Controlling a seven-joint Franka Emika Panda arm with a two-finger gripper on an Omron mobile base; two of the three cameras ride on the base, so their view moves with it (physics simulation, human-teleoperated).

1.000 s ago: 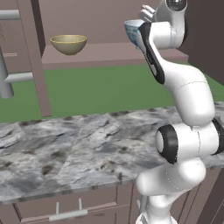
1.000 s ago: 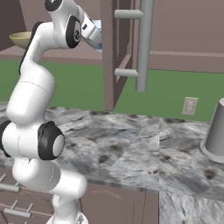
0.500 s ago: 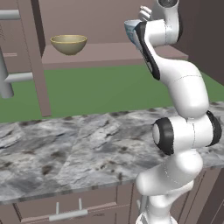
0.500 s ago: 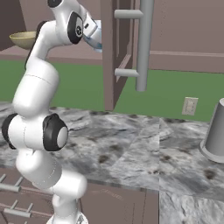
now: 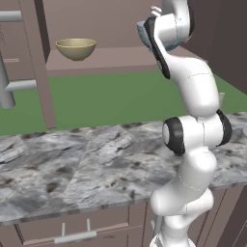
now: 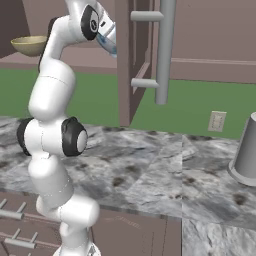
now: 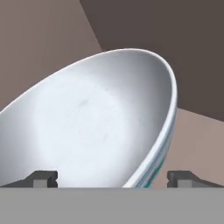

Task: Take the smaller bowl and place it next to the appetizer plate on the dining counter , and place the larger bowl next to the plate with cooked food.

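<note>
Straddling the larger bowl (image 7: pixel 100 118) rim, the end effector (image 7: pixel 113 177) gapes wide, gripping nothing.

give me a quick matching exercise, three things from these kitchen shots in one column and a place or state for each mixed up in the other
Things:
1. smaller bowl
2. larger bowl
3. grey cylinder

Places or states:
A. standing on the marbled counter at the far right of the right base view
B. close in front of the open gripper, white inside facing the hand camera
C. alone on the brown shelf, away from the arm

Pairs: 1-C, 2-B, 3-A
</note>
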